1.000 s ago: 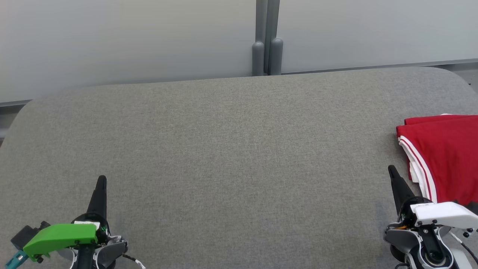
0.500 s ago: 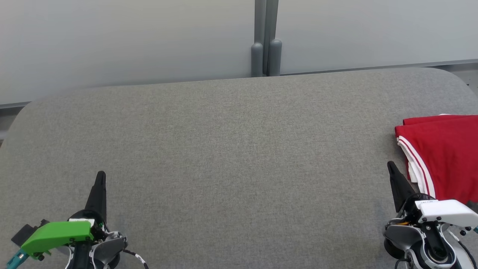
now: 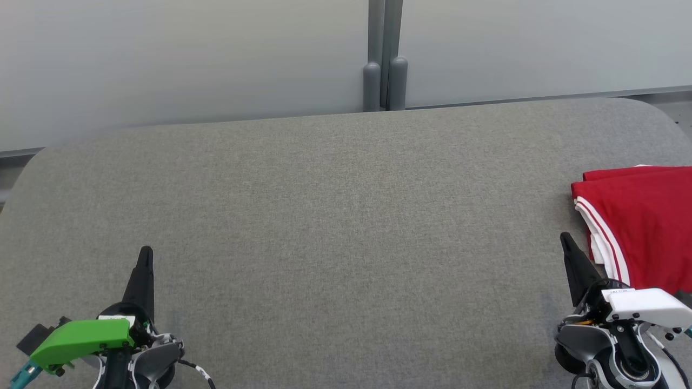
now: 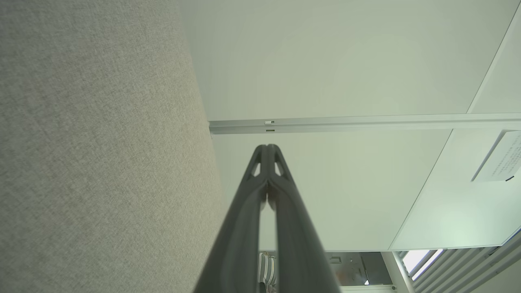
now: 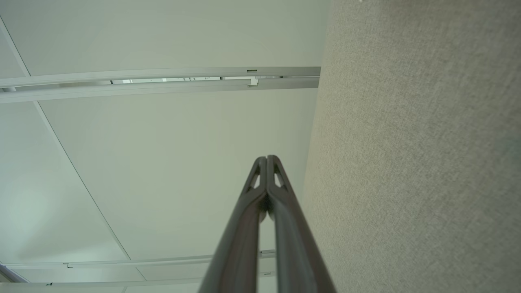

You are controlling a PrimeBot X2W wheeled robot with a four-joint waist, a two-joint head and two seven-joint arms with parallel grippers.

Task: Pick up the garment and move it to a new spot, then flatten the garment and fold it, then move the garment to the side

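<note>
The grey fabric-covered table takes up most of my head view, wide and rounded at its far corners. Behind it stand pale wall panels, joined by a grey post near the middle of the far edge.

The garment lies at the far right of the table, red with white striped trim along its left border. It is folded into a flat stack, and the picture's right edge cuts it off, so I cannot see its full extent.

My right hand sits at the lower right, fingers pointing away from me, just beside the garment's near left corner. I see a strip of bare table between the fingers and the white trim. The white cover on that wrist overlaps the garment's near edge from my angle. In the right wrist view the right hand has its two dark fingers pressed together with nothing between them, the table running up the right side.

My left hand is at the lower left, well apart from the garment, over bare table, with a green cover on its wrist. In the left wrist view the left hand is likewise closed tip to tip and empty.
</note>
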